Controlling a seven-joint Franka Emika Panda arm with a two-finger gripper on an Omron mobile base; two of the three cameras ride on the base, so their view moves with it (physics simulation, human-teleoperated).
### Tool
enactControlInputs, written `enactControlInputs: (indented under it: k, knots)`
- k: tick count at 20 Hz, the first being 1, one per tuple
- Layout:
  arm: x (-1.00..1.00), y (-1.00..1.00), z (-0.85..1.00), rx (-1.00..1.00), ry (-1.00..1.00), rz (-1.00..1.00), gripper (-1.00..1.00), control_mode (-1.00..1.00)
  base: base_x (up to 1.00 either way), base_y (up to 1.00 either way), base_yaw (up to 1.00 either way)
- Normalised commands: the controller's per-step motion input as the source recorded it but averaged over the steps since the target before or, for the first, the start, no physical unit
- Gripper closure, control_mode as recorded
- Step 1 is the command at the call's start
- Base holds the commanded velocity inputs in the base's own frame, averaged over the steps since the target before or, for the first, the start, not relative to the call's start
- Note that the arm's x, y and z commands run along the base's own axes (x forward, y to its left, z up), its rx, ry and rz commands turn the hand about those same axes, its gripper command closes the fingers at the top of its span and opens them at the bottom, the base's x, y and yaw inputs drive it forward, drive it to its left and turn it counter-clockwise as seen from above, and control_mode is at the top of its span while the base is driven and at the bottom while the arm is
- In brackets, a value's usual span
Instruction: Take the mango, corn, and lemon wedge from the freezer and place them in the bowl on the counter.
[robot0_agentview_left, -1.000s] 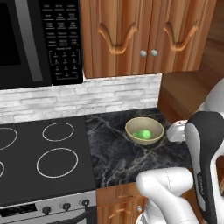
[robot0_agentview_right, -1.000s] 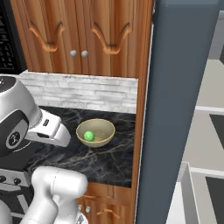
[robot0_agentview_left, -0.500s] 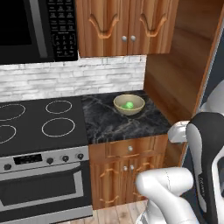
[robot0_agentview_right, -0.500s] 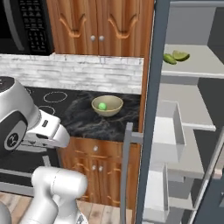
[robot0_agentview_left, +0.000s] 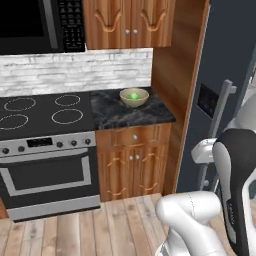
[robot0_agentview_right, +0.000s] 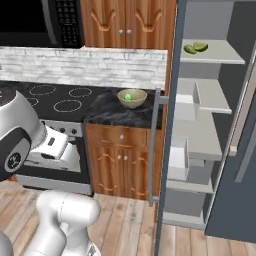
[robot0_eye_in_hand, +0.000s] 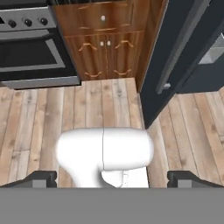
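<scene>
— Backing off, the base has pulled away since a moment ago, so the whole kitchen now sits farther off; did the things themselves shift?
— No. The pincer (robot0_eye_in_hand: 112, 178) hangs over the floor (robot0_eye_in_hand: 39, 122), jaws spread wide and empty. Far ahead to its left is the stove (robot0_agentview_left: 45, 112); next, on the tabletop (robot0_agentview_left: 150, 114), the bowl (robot0_agentview_left: 134, 97) with a green item (robot0_agentview_left: 133, 95) inside; rightmost, the freezer (robot0_agentview_right: 172, 75), door open, green pieces (robot0_agentview_right: 195, 48) on its top shelf.
</scene>
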Motion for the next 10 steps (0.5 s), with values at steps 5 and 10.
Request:
enactControlInputs:
  k: [5, 10]
  knots:
    - [0.00, 0.00, 0.00, 0.00, 0.00, 0.00, -1.00, 1.00, -0.28, -0.84, -0.02]
    - [0.00, 0.00, 0.00, 0.00, 0.00, 0.00, -1.00, 1.00, 0.25, -1.00, -0.03]
